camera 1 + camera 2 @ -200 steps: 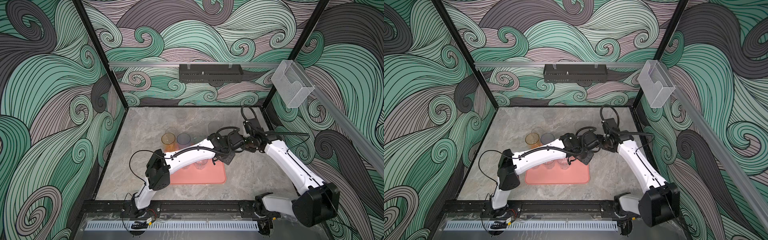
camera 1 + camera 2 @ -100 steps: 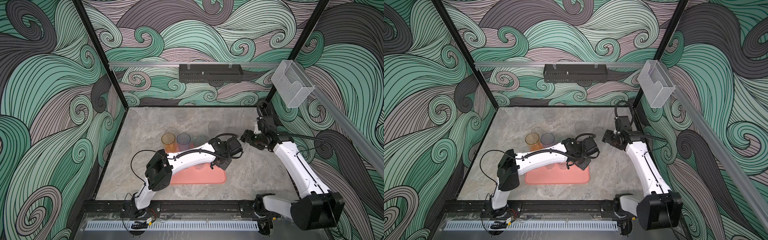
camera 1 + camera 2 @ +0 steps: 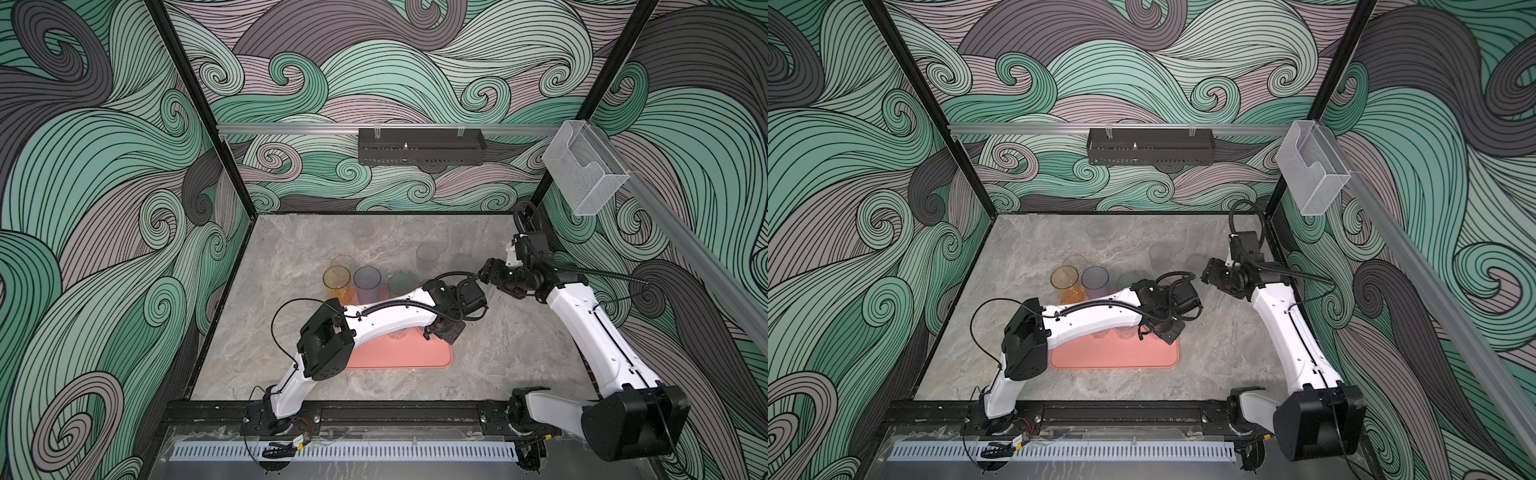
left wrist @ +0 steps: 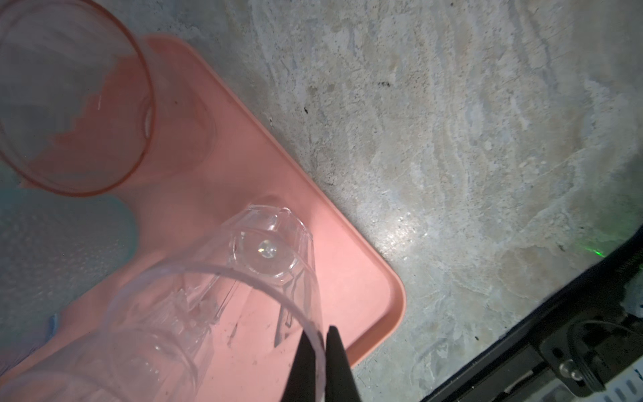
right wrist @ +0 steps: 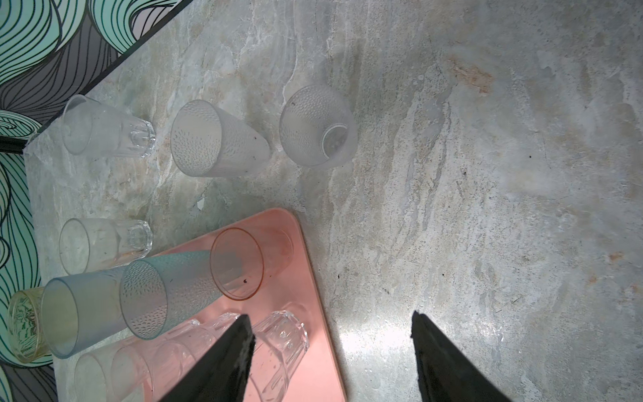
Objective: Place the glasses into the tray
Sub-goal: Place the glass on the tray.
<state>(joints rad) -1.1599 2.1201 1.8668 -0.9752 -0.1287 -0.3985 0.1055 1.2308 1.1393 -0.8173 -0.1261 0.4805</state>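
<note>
Evidently the left jaws clench the rim of a clear glass (image 4: 243,278), likely so it sets down upright at the middle of the tray's right edge, mid-frame in a top view. The right jaws gape empty over the worktop (image 3: 519,332).

The tray (image 3: 399,357) is salmon pink. The tabletop (image 3: 519,353) is grey marble with pale beige veins. Among the tall ones are an amber glass (image 3: 336,284), a blue-violet glass (image 3: 367,284) and a teal glass (image 3: 399,282), the teal one dotted with small dimples. A short glass (image 5: 240,268) has a reddish tint. A clear glass (image 4: 208,313) shows the pink through it. A frosted glass (image 5: 215,139) carries the same dimples and looks perhaps faintly grey. The walls (image 3: 104,166) swirl in teal, mauve and dark grey, lined in black. The arms (image 3: 395,318) are white with black joints.
</note>
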